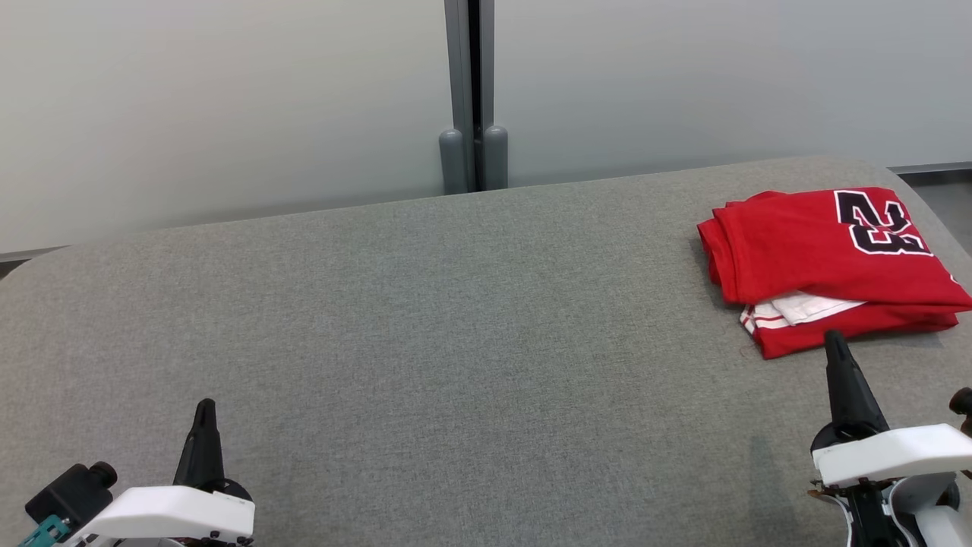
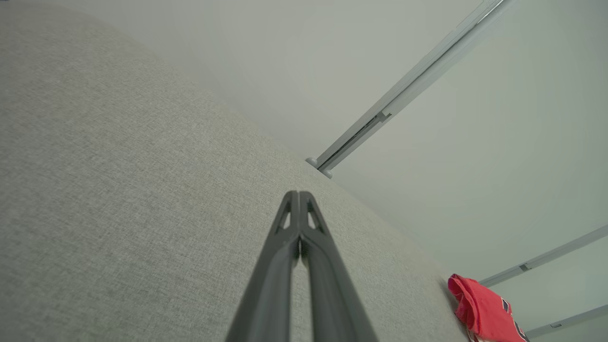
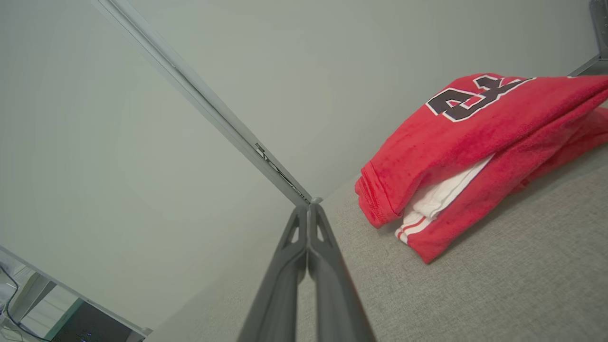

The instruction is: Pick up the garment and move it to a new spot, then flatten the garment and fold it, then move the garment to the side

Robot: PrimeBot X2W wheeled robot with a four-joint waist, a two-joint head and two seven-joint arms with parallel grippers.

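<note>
Garment (image 1: 828, 258), red and folded, lies far right on the worktop (image 1: 456, 319). Left end effector (image 1: 205, 408) and right end effector (image 1: 834, 339) are closed and empty, the right one near the garment.

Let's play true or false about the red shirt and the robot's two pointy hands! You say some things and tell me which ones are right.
1. The red jersey, soft fabric with a black-and-white number, lies folded on the grey fabric table. True.
2. The right gripper is holding the jersey. False: it is shut on nothing, and its tip is just beside the jersey's near edge.
3. The left gripper is open wide. False: its two dark fingers are pressed together.
4. The jersey lies at the robot's right end of the table. True.
5. A white striped trim peeks out between the red layers. True.
</note>
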